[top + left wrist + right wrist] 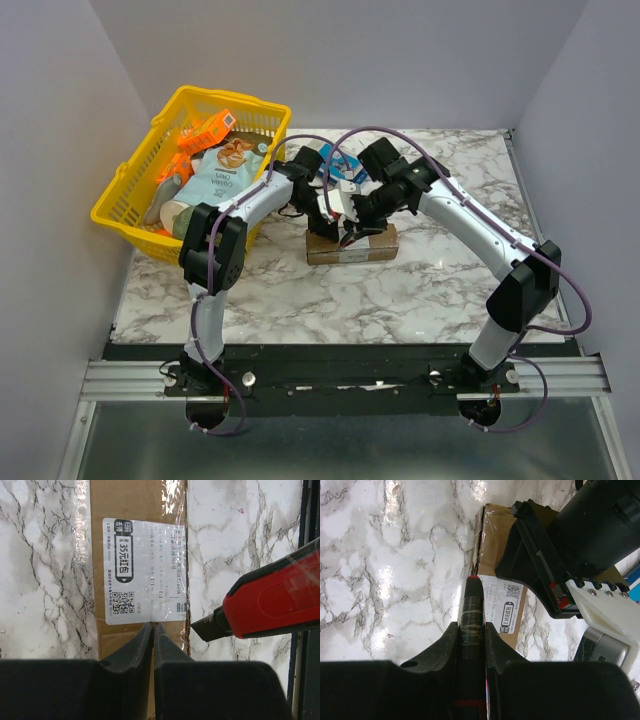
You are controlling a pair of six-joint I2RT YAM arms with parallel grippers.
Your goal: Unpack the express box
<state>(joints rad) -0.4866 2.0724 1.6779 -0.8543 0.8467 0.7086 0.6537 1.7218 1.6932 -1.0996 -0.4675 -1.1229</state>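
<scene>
On the marble table (pixel 420 290), about midway between the two arms, the box (pixel 352 247) lies flat with its long side running left to right in the top view. Its white label (pixel 145 570) faces up, and clear tape (pixel 175 495) runs along one long edge beside the label.

The left claw (pixel 153 626) is over the box with its fingers drawn together, only a thin slit between them, and nothing held. The tips sit at the label's edge. From the right wrist view the claw seems to rest on the box's top, though contact cannot be told for sure.

The right claw (pixel 471 626) is clamped on a knife (pixel 471 610), a red and black cutter gripped around its body and pointing forward past the fingertips. In the left wrist view its dark nose comes in from the right, just beside the box's taped edge near a corner of the label. Whether it touches the cardboard cannot be told, nor whether a blade is out.

Behind the box, partly hidden by the wrists, is a small blue box (pixel 335 160). A yellow basket (pixel 128 185) stands at the far left of the table, well apart from the box, with orange packs and a printed bag inside
</scene>
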